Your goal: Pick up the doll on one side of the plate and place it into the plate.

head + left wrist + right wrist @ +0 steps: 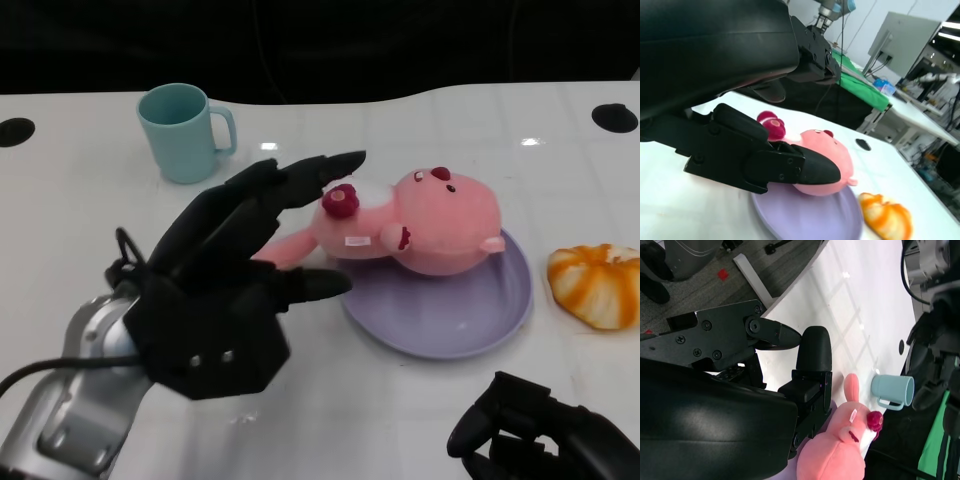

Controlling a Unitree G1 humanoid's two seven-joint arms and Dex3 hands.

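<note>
One pink doll lies with head and body on the single purple plate, its legs trailing over the rim toward the left hand. That hand hovers just short of the doll, fingers spread and holding nothing, so placement appears essentially done, with only withdrawal left. The right hand rests nearer the robot, fingers curled in. Beyond the left hand stands one teal mug; one orange-and-white toy lies past the plate.
</note>
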